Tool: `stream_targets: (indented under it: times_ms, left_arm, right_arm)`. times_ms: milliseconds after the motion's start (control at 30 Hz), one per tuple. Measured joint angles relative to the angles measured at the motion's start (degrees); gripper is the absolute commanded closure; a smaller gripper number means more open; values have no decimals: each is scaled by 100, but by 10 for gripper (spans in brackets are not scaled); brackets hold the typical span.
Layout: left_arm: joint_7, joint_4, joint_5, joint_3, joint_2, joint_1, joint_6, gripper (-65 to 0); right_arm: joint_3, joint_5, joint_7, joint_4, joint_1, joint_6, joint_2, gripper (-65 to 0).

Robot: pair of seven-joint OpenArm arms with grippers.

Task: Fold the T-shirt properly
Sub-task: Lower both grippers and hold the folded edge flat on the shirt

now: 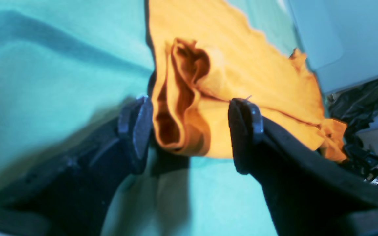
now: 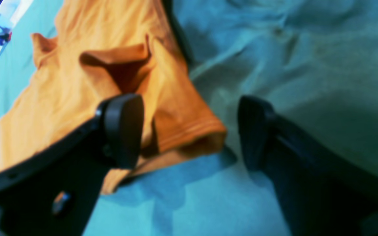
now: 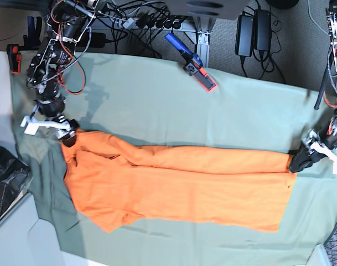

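The orange T-shirt (image 3: 179, 177) lies stretched lengthwise across the grey-green table cloth (image 3: 157, 105), partly folded along its length. My left gripper (image 3: 298, 160) is at the shirt's right end. In the left wrist view it (image 1: 190, 131) stands open, and a bunched corner of the T-shirt (image 1: 176, 124) lies between its fingers (image 1: 136, 127). My right gripper (image 3: 68, 136) is at the shirt's left end. In the right wrist view it (image 2: 189, 134) is open too, straddling a hemmed sleeve of the T-shirt (image 2: 185, 131) that touches neither pad.
A blue and red clamp (image 3: 191, 62) lies at the cloth's far edge. A black bag (image 3: 5, 177) sits off the table's left side. Cables and power bricks (image 3: 254, 27) lie on the floor beyond. The cloth's near edge runs along the bottom.
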Motion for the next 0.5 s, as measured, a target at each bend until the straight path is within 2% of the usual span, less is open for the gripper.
stream_targets:
  times_ms: [267,500]
  left_arm:
    - [-4,7,37,-4,118,-17,-13,-397]
    - [142,11,37,7,120,-33,-17,-386]
  right_arm:
    - [-463,2,212,4,17,2,-186,-444]
    - [-616,4,240,7,35,2,-199,-443]
